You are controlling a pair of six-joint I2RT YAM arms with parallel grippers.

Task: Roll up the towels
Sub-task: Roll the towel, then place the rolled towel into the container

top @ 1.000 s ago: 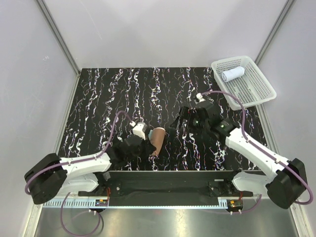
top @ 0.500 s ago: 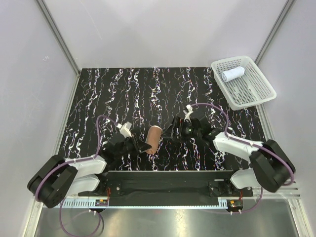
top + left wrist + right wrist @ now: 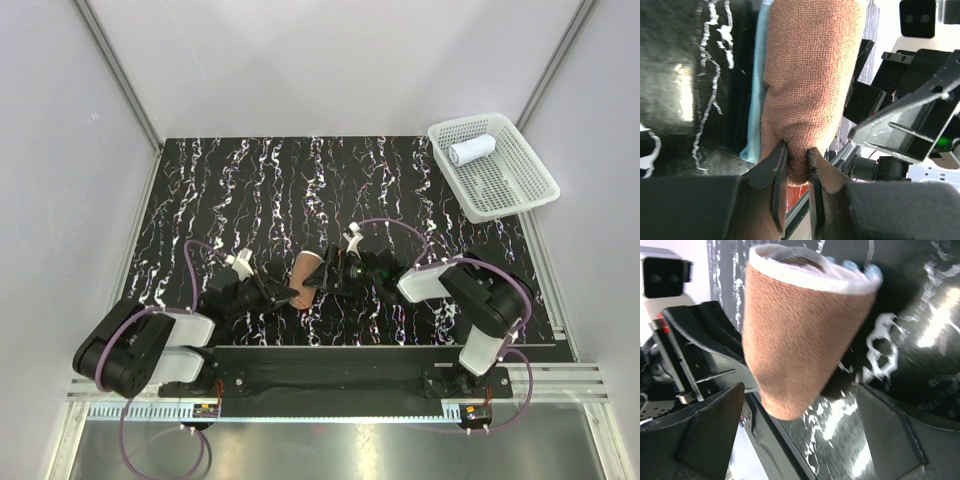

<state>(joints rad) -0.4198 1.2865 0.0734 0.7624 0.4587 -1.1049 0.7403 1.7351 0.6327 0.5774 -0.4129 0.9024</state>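
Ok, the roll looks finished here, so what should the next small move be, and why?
Probably close the right tool on the brown rolled towel. It stands wide open astride the roll, while the left tool pinches only one end of it. A grip round the middle should keep the roll from loosening once the left lets go.

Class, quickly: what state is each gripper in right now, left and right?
Left gripper: closed, jaws pinching the end of the brown rolled towel.
Right gripper: open wide, holding nothing.
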